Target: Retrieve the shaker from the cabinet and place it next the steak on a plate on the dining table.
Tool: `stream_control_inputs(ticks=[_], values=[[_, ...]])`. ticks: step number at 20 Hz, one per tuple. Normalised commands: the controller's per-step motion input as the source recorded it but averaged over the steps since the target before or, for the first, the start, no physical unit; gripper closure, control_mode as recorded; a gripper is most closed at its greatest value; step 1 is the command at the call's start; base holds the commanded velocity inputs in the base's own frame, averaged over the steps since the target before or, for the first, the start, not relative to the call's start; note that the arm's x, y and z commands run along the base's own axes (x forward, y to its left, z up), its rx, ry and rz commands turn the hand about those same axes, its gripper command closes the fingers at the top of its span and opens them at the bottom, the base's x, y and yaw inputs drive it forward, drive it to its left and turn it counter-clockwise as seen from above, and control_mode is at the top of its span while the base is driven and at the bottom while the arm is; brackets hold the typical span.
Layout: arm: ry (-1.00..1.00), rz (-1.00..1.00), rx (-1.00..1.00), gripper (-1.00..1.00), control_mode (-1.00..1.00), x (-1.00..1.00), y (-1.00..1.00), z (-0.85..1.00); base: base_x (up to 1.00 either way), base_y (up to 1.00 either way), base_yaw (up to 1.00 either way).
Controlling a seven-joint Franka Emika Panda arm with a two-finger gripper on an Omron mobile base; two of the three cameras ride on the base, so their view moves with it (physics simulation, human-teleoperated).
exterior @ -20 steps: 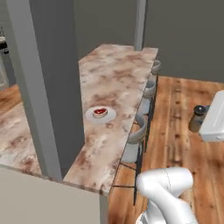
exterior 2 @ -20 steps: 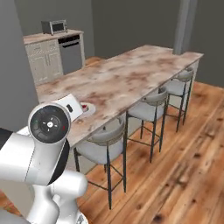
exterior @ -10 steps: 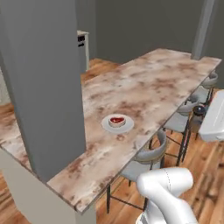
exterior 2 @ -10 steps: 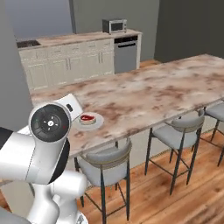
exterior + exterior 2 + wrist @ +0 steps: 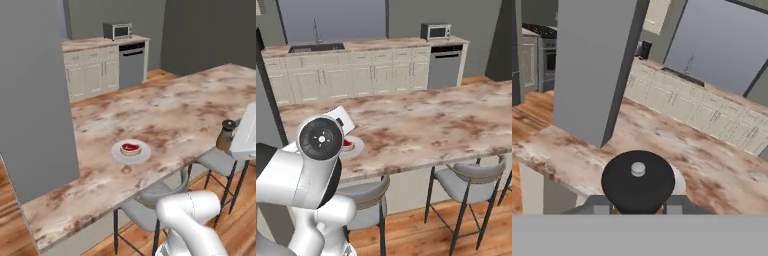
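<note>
Pincer (image 5: 638, 210) is clamped on the shaker (image 5: 226, 136), whose dark cap sits right between the finger tips in the hand view; in the left base view the brown bottle hangs at the hand, off the near edge of the bench (image 5: 165, 120) above the stools, not yet over the marble. Big change over the last second: the whole scene has swung in both base views, so the base has driven or turned, not the things. The bench was seen end-on with the plate small and far to one side; now it lies broadside and the plate (image 5: 131, 151) with the steak (image 5: 130, 148) sits close in front, near the front edge. In the right base view the plate (image 5: 353, 147) peeks out just behind the arm's joint. Judgement: carry leg looks about done, robot squared up to the drop spot. Left to do: reach the shaker over, set it upright beside the plate, let go.
</note>
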Motion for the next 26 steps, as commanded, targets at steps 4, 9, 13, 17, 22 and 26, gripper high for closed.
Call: stream_control_inputs(ticks=[4, 9, 13, 17, 22, 26], values=[[0.00, 0.00, 0.00, 1.00, 1.00, 0.00, 0.00, 0.00, 0.86, -0.45, 0.49], [0.00, 0.00, 0.00, 1.00, 1.00, 0.00, 0.00, 0.00, 1.00, -0.29, 0.51], [0.00, 0.00, 0.00, 1.00, 1.00, 0.00, 0.00, 0.00, 0.99, -0.51, 0.47], [0.00, 0.00, 0.00, 1.00, 1.00, 0.00, 0.00, 0.00, 0.90, -0.57, 0.39], [0.00, 0.00, 0.00, 1.00, 1.00, 0.00, 0.00, 0.00, 0.65, -0.34, 0.30], [0.00, 0.00, 0.00, 1.00, 1.00, 0.00, 0.00, 0.00, 0.12, 0.00, 0.04]])
